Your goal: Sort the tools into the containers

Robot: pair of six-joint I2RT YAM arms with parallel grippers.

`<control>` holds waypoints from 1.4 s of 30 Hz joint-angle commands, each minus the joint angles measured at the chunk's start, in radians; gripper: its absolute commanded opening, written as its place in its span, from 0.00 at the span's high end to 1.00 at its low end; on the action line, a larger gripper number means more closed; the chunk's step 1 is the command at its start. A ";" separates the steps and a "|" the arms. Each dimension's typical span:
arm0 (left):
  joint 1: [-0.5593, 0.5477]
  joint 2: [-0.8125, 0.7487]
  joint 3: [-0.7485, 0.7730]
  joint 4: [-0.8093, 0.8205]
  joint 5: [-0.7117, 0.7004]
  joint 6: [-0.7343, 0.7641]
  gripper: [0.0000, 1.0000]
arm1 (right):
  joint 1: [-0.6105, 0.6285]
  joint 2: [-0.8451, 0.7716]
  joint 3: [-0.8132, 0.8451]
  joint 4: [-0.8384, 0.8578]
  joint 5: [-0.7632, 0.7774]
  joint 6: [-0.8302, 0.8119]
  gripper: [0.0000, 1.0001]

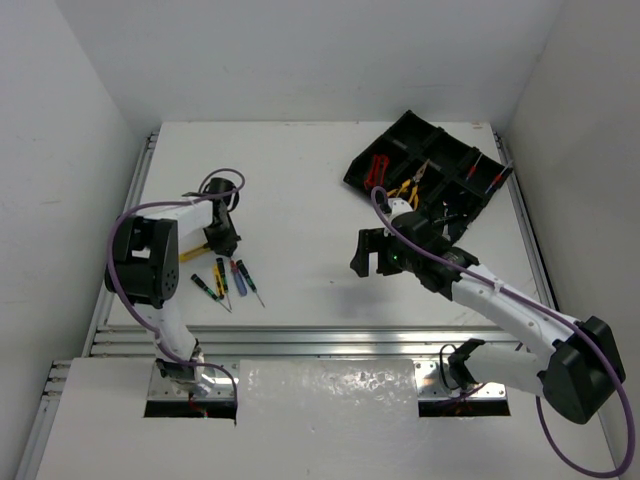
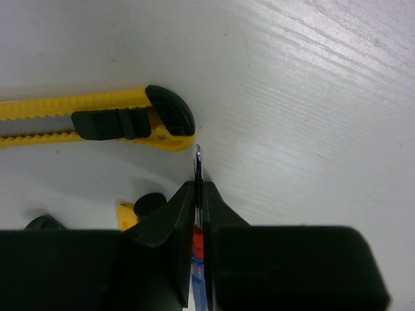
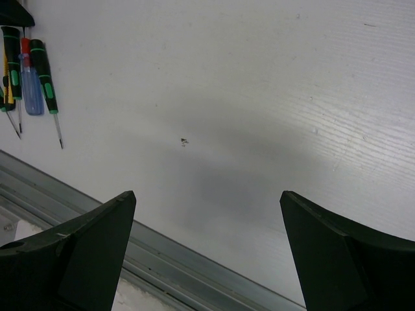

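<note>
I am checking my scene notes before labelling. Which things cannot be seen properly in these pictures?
Left wrist: the thin tool in the shut left hand; its fingers cover all but the tip.
Left wrist: the yellow utility knife, cut off by the left edge.
Top: the black tray; the right arm covers its near corner.

left jaws pinched shut low, right jaws spread wide, right arm (image 1: 500, 296) outstretched

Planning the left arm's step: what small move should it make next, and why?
Probably lift straight up. The left gripper looks shut on a thin screwdriver, its tip close beside the yellow utility knife, and the black tray lies far across the table.
</note>
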 commanded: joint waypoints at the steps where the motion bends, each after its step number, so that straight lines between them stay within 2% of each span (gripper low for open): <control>1: 0.009 -0.040 -0.020 0.020 0.028 -0.002 0.95 | 0.010 -0.026 -0.003 0.038 -0.008 0.012 0.07; 3: 0.009 -0.051 -0.030 0.032 0.046 -0.002 1.00 | 0.011 -0.024 -0.006 0.044 -0.007 0.015 0.07; 8: 0.005 -0.112 -0.041 0.030 0.039 -0.008 1.00 | 0.010 -0.012 -0.006 0.058 -0.011 0.020 0.07; 13: -0.001 -0.215 -0.018 -0.003 0.016 -0.003 1.00 | 0.011 0.016 0.003 0.106 -0.098 0.029 0.07; 18: -0.054 -0.322 0.032 -0.067 -0.006 0.009 1.00 | 0.017 0.069 0.041 0.196 -0.253 0.044 0.07; 23: -0.244 -0.420 0.089 -0.006 0.127 -0.013 1.00 | 0.068 0.180 0.141 0.326 -0.442 0.069 0.06; 27: -0.397 -0.457 0.124 0.071 0.203 -0.083 1.00 | 0.115 0.263 0.228 0.336 -0.410 0.081 0.04; 32: -0.490 -0.519 0.095 0.218 0.238 -0.169 1.00 | 0.131 0.267 0.178 0.438 -0.396 0.155 0.05; 34: -0.516 -0.523 0.092 0.243 0.246 -0.192 1.00 | 0.132 0.261 0.172 0.465 -0.398 0.170 0.10; 35: -0.522 -0.522 0.091 0.256 0.258 -0.195 1.00 | 0.131 0.260 0.170 0.466 -0.398 0.170 0.17; 36: -0.525 -0.522 0.091 0.260 0.258 -0.203 1.00 | 0.132 0.255 0.170 0.466 -0.398 0.170 0.27; 37: -0.527 -0.523 0.089 0.267 0.260 -0.204 1.00 | 0.132 0.251 0.168 0.465 -0.387 0.169 0.42; 38: -0.527 -0.523 0.089 0.270 0.264 -0.206 1.00 | 0.132 0.234 0.159 0.465 -0.373 0.165 0.47; 39: -0.527 -0.525 0.091 0.275 0.266 -0.206 1.00 | 0.131 0.223 0.153 0.465 -0.338 0.165 0.65; 40: -0.527 -0.523 0.092 0.275 0.264 -0.203 0.94 | 0.132 0.199 0.149 0.457 -0.314 0.161 0.85; 41: -0.527 -0.522 0.097 0.272 0.255 -0.198 0.82 | 0.132 0.188 0.142 0.445 -0.283 0.159 1.00; 42: -0.528 -0.522 0.114 0.245 0.237 -0.189 0.50 | 0.129 0.175 0.142 0.413 -0.255 0.152 1.00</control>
